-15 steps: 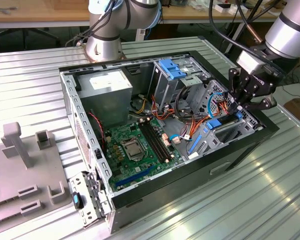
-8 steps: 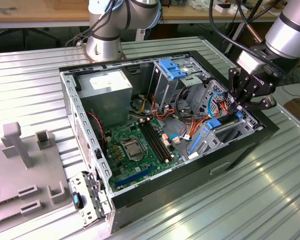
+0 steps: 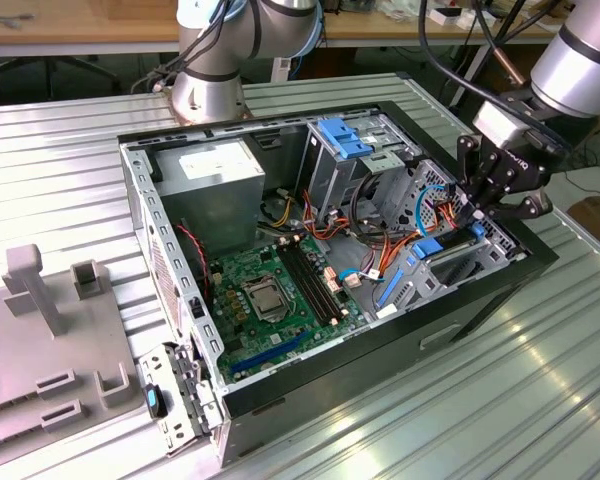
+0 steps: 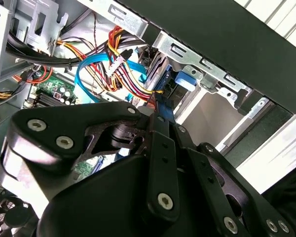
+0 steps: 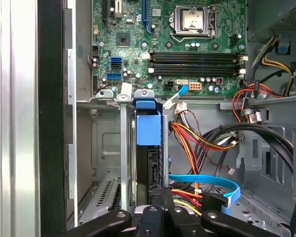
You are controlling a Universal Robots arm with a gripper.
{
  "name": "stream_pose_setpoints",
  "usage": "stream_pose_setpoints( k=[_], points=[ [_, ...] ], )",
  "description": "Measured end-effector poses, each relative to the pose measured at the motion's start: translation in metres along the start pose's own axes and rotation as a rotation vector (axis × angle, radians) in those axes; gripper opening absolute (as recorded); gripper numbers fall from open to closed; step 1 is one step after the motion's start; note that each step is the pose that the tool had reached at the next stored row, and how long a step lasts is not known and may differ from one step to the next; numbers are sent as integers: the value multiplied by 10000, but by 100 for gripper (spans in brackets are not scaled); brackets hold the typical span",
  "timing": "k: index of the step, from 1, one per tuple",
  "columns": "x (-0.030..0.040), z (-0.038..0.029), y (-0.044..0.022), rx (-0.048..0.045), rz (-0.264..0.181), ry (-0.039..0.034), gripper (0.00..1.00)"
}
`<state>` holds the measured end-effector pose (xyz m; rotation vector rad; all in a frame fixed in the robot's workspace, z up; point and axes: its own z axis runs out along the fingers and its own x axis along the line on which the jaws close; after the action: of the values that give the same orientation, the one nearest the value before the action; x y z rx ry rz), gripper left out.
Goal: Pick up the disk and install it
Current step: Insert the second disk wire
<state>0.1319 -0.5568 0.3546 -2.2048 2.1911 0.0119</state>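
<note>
I am at work in what looks like a robotics lab or workshop, where an opened computer case (image 3: 380, 345) lies on a ribbed metal surface (image 3: 460, 410), the base of another robot arm (image 3: 208, 95) stands on it, a grey fixture plate (image 3: 40, 340) sits alongside, and a long wooden bench (image 3: 80, 28) runs behind.

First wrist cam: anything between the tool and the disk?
Nothing shows between them. In the first wrist view the tool sits right at the near edge of the disk in the drive cage; orange and yellow wires pass beside it, not between.
</note>
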Motion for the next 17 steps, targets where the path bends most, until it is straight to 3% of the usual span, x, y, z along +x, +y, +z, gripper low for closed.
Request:
stream_pose_setpoints(
  k=[1,4,5,6,10,11,12,16,17],
  points=[
    [-2,-34,0,-1,0,-1,11],
    [-12,-220,-4,-8,0,27,11],
    [-20,-297,-5,-25,0,76,11],
    [-29,-321,-6,-29,-1,120,11],
    [-67,-392,-7,-38,-5,372,11],
    [-75,-395,-7,-39,-6,453,11],
    [-98,-394,-8,-40,-9,599,11],
    [-115,-392,-8,-39,-9,630,11],
    [-153,-392,-8,-27,-16,850,11]
  ],
)
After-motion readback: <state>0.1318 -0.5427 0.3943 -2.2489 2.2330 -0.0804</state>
